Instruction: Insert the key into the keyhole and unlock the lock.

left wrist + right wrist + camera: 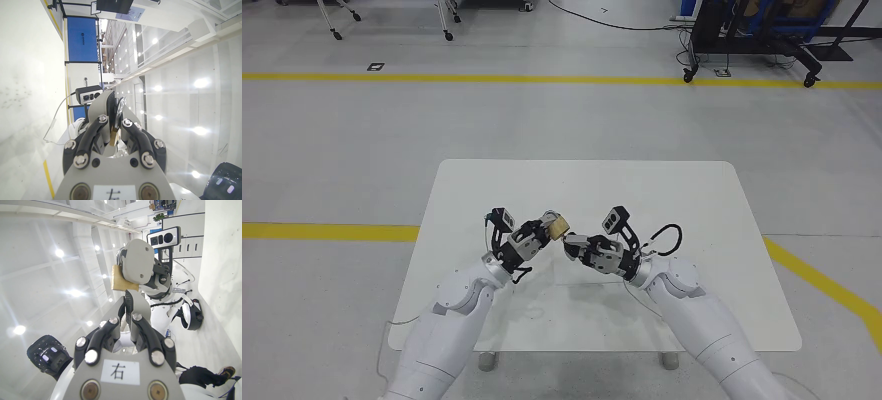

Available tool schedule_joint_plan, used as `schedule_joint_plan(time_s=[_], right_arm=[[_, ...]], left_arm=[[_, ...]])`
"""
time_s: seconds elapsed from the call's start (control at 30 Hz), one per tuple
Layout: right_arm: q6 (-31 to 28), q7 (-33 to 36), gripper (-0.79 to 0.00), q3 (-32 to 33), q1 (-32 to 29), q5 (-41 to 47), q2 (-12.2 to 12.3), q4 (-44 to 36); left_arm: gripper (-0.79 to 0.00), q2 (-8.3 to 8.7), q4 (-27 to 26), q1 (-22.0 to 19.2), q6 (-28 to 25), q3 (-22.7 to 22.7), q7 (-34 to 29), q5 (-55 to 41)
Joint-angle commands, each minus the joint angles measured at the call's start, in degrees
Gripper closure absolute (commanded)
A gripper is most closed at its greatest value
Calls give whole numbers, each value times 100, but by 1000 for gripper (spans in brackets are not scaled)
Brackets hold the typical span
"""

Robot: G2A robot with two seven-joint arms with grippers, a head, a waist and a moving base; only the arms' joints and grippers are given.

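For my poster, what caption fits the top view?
Above a white table, left gripper holds a brass padlock, right gripper beside it.

The left gripper (pixel 548 233) grips a brass lock (pixel 557 228) above the white worktop (pixel 712 200). The right gripper (pixel 574 246) hangs just beside the lock, pointing at it.

An industrial hall: yellow floor lines (pixel 542 77), wheeled equipment cart (pixel 752 45), blue partition panels (pixel 81 39).
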Motion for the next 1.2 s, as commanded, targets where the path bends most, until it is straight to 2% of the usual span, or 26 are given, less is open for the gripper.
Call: schedule_joint_plan(time_s=[0.0,0.13,0.3,0.53,0.57,0.6,0.63,0.67,0.7,0.73,0.77,0.9,1.03,1.17], right_arm=[[12,-12,0,-12,1,38,-8,12],[134,73,0,-38,-43,561,-52,55],[597,497,0,-79,-5,1411,-116,291],[611,777,0,-100,106,1532,-151,564],[588,820,-65,-92,115,1502,-149,567],[552,842,-308,-80,124,1435,-143,573],[525,861,-379,-69,128,1371,-137,574],[497,869,-511,-51,123,1331,-132,569],[458,865,-594,-26,118,1278,-124,561],[400,830,-619,7,113,1177,-111,556],[356,809,-686,47,100,1091,-97,536],[58,714,-785,423,-11,566,30,379],[-311,174,-785,1176,-358,-395,258,-103],[-425,-378,-785,2156,-999,-1077,479,-984]], left_arm=[[0,2,-8,3,-37,5,-5,15],[0,10,-32,28,-344,33,-23,228],[0,9,-48,89,-963,92,40,536],[0,-1,-49,149,-1254,102,220,473],[0,-3,-45,148,-1197,107,232,415],[0,-4,-34,142,-1143,97,271,357],[0,-7,-14,137,-1069,88,351,321],[0,-11,-18,124,-974,106,363,264],[0,-12,-2,106,-919,94,415,250],[0,-12,26,90,-828,94,495,293],[0,-14,26,65,-715,108,546,316],[0,-9,22,-32,-465,163,875,814],[0,-16,100,-213,100,416,1333,1845],[0,-89,372,-528,723,885,1572,2598]])
